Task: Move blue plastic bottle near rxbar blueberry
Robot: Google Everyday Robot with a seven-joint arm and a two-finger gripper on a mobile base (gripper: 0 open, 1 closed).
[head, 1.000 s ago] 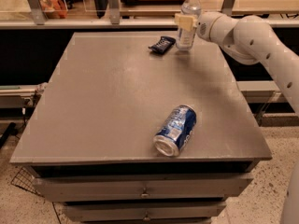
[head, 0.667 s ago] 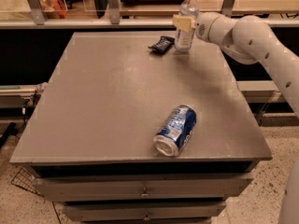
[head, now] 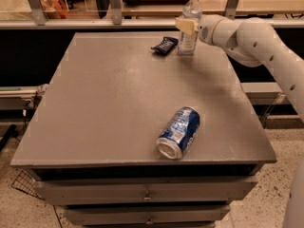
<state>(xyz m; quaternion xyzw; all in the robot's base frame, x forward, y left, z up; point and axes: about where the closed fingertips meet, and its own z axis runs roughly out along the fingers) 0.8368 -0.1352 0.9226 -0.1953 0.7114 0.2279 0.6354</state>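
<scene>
The blue plastic bottle (head: pixel 189 36) stands upright near the far edge of the grey table (head: pixel 109 94), a clear bottle with a white cap. The rxbar blueberry (head: pixel 164 45), a small flat dark navy bar, lies just left of it. My gripper (head: pixel 187 24) reaches in from the right on its white arm, and its fingers sit around the bottle's upper body, opening. The bottle's base rests at the table surface.
A dented blue soda can (head: pixel 179 132) lies on its side near the table's front right. Metal rails and a shelf run behind the far edge. The table has drawers below its front edge.
</scene>
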